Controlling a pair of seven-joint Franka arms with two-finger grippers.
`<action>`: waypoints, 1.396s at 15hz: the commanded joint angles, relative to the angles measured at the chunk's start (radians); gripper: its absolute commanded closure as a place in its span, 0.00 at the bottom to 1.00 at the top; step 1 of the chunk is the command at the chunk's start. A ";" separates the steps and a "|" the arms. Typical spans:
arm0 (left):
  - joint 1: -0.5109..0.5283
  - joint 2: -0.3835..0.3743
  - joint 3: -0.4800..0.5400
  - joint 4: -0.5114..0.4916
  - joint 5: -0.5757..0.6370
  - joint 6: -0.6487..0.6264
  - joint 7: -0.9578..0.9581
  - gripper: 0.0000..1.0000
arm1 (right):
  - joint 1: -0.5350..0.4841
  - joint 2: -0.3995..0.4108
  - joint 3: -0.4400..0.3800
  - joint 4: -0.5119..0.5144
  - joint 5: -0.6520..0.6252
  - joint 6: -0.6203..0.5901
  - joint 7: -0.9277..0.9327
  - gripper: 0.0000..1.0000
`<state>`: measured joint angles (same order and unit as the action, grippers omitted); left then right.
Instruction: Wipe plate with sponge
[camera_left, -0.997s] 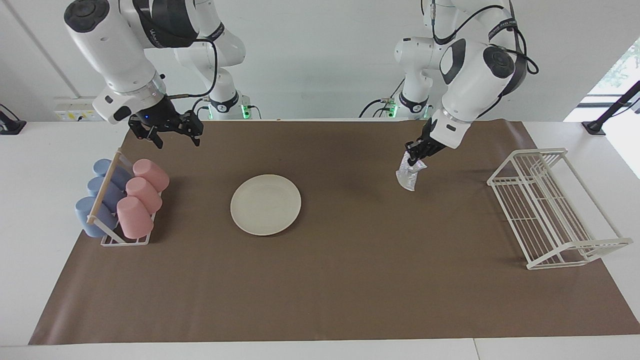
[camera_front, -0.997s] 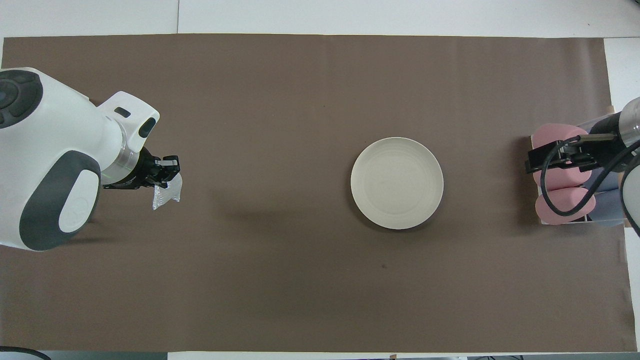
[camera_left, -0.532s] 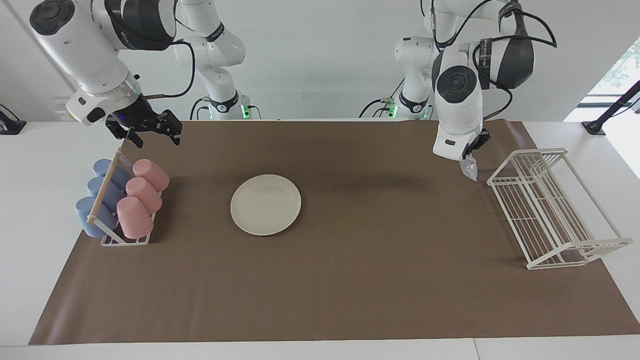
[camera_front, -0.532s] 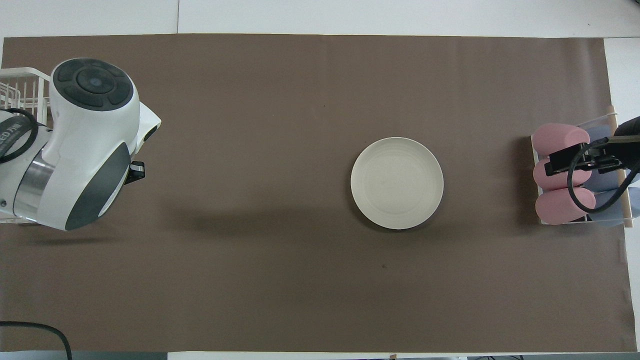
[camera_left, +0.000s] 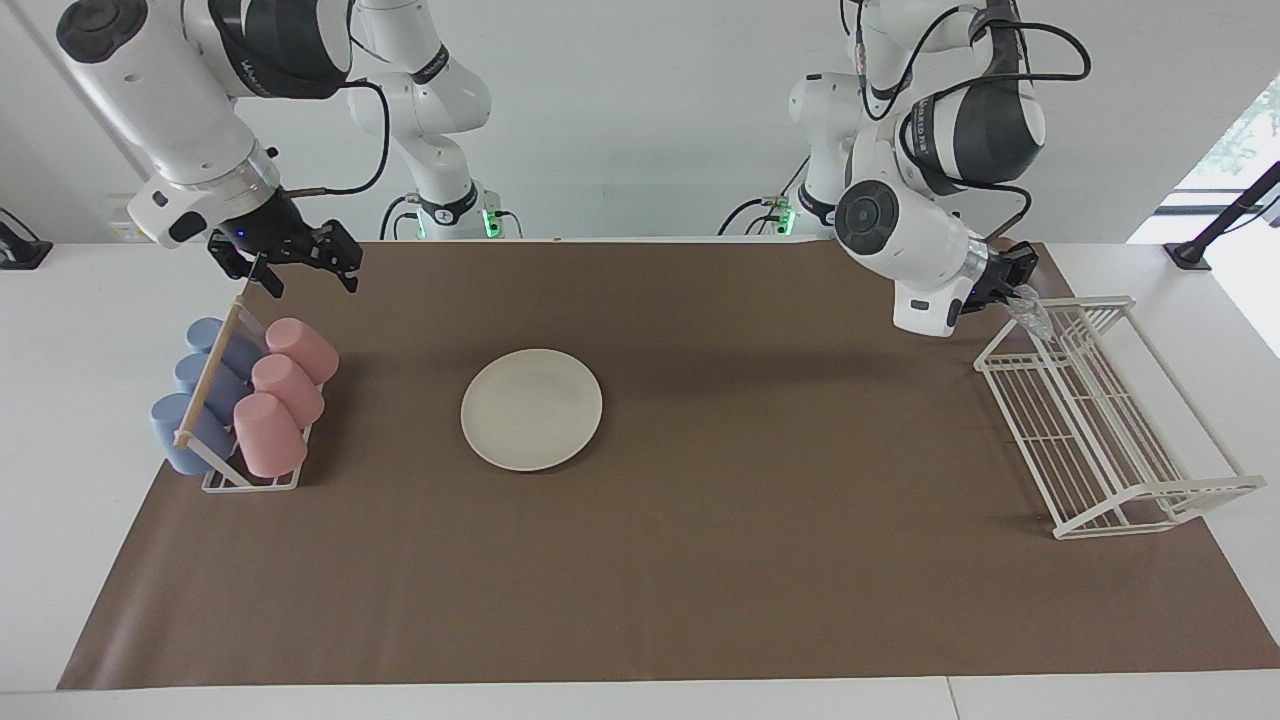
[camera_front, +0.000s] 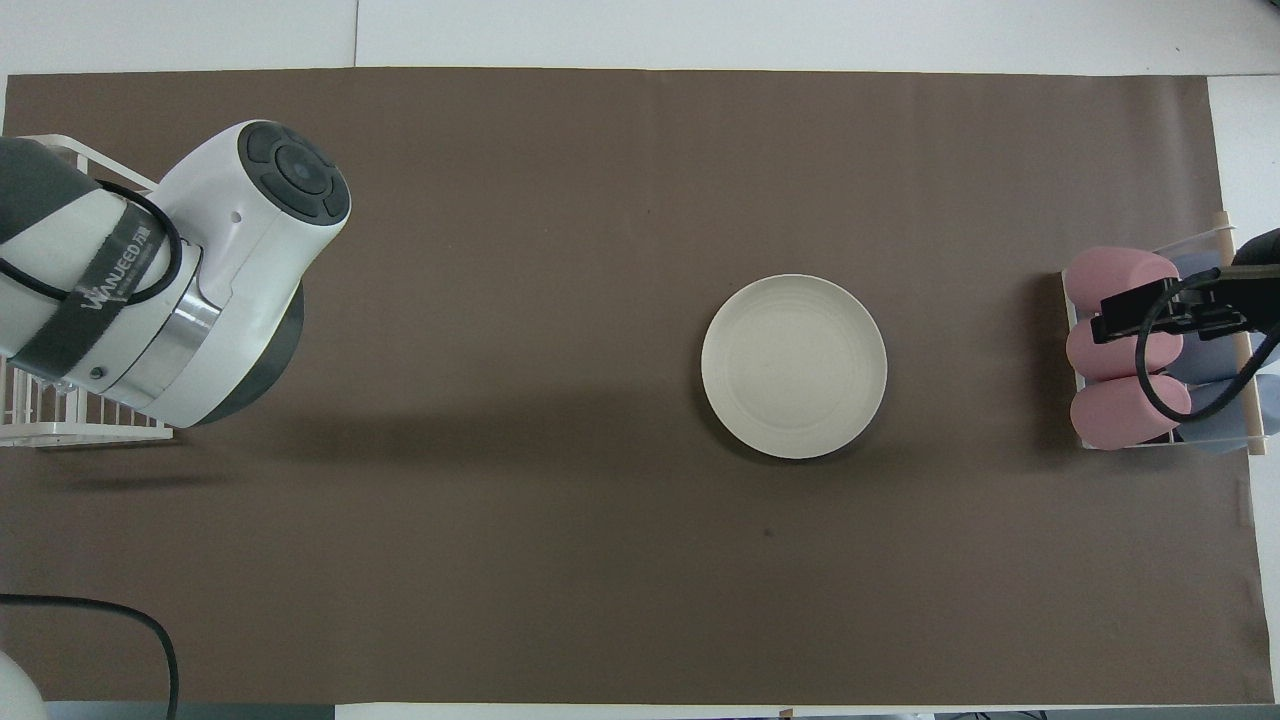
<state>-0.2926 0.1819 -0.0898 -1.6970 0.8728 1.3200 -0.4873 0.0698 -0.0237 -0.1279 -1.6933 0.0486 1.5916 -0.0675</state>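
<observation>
In the facing view, the right end effector (camera_left: 298, 262) hangs above the surface (camera_left: 60, 330) at the right arm's end, over the ground just robot-side of the cup rack (camera_left: 240, 470), its fingers spread wide apart and empty. A second ago it hung a little more toward the table's middle; it has drawn back toward the surface's edge and has barely shifted in the last half second. The pink cups (camera_left: 285, 390) and blue cups (camera_left: 195, 395) lie in the rack untouched, as before.

The plate (camera_left: 531, 408) sits flat on the brown mat (camera_left: 700, 560), well apart from both end effectors, in the same spot in every frame.

The left end effector (camera_left: 1018, 283) is pinched together on the sponge (camera_left: 1032, 312), which dangles from its tips as a small silvery wad. A second ago this end effector held the sponge over open mat, between the plate and the white wire dish rack (camera_left: 1100, 420); half a second ago it was beside the rack's robot-side corner; now the wrist has rolled over and the sponge hangs right at that corner's top rail, whether touching it I cannot tell. In the overhead view the left arm's bulk covers the end effector and sponge, where a second ago both were plainly visible.
</observation>
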 joint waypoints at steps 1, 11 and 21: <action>-0.007 0.083 0.007 0.034 0.136 -0.048 -0.013 1.00 | -0.016 0.005 0.010 0.011 -0.015 0.008 0.020 0.00; 0.095 0.277 0.013 0.111 0.265 0.086 -0.019 1.00 | -0.012 0.001 0.013 0.009 -0.013 0.007 0.022 0.00; 0.130 0.266 0.012 0.059 0.206 0.169 -0.123 1.00 | -0.005 -0.001 0.013 0.009 -0.015 0.008 0.025 0.00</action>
<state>-0.1745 0.4648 -0.0749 -1.6107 1.0889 1.4586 -0.5866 0.0712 -0.0237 -0.1266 -1.6889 0.0486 1.5919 -0.0625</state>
